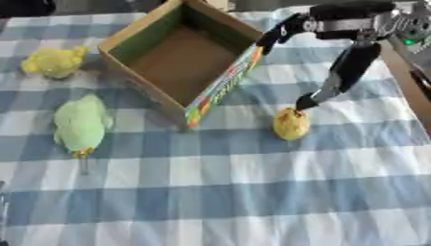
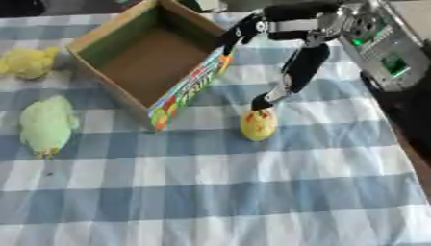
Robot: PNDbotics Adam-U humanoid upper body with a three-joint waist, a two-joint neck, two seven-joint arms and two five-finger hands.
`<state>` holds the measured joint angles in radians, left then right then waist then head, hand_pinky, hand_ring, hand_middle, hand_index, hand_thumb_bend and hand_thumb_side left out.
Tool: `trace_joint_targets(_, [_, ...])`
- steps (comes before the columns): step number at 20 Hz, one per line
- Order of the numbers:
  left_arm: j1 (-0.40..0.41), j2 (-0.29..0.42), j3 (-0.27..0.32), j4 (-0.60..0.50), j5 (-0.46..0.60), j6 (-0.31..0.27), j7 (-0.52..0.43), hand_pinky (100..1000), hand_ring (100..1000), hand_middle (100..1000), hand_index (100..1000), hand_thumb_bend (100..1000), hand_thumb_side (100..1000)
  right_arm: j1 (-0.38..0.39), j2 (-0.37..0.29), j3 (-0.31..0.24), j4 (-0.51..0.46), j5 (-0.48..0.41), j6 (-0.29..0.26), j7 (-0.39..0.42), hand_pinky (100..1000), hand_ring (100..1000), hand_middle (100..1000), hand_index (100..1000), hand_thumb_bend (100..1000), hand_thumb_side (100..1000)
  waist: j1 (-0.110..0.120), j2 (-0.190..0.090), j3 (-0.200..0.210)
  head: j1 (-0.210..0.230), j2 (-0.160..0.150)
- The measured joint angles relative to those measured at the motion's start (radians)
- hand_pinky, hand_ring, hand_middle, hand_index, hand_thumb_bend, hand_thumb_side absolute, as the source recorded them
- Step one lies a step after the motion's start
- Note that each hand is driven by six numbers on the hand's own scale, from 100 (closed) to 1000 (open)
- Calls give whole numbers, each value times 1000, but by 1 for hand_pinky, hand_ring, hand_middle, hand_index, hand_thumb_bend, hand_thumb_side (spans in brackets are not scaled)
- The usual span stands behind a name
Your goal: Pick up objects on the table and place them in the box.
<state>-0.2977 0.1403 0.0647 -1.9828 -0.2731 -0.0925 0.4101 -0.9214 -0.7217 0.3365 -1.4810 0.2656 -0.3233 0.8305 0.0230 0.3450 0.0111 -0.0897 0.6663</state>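
Note:
An open cardboard box point(image 1: 221, 85) with a colourful printed side stands at the back, its inside bare. Just right of it a small yellow toy point(image 1: 291, 125) sits on the checked cloth. My right hand point(image 1: 352, 26) hangs over that toy with its digits spread: one long black digit point(image 1: 341, 77) points down and its tip is well above the toy, while the others point(image 1: 282, 31) stretch toward the box's right rim. Nothing is gripped. A green plush point(image 1: 82, 124) lies left of the box, and a yellow plush point(image 1: 55, 61) lies at the far left. My left hand does not show.
The blue and white checked cloth point(image 1: 235, 192) covers the table. My right forearm point(image 2: 379, 41), silver with green lights, comes in from the upper right. The table's brown right edge point(image 1: 412, 91) runs close beside the hand.

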Motion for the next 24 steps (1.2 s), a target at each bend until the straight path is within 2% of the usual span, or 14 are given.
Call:
trace_joint_targets(4, [0,0,0,0,0,0,0,472,581,597,744,100,806,35,-5,0,3,42,-3,-3,879,924,802,977,557,327,0,1,-1,0,-1])
trace_joint_targets(7, [0,0,0,0,0,0,0,472,581,597,744,100,807,61,-5,-2,4,76,-3,-3,875,920,793,967,531,352,0,2,-1,0,-3])
trace_joint_targets(12, [-1,0,0,0,0,0,0,472,582,598,744,100,806,105,-5,-24,-5,119,-2,-2,866,911,760,941,529,354,0,5,-1,0,-4])
trace_joint_targets(15, [-1,0,0,0,0,0,0,472,582,598,744,100,806,131,-5,-36,-14,132,2,2,865,910,758,940,530,354,1,6,-1,0,-5])
trace_joint_targets(24, [-2,0,0,0,0,0,0,472,583,598,743,100,806,184,10,-56,-24,165,14,14,847,889,671,875,541,341,6,11,1,0,-9])
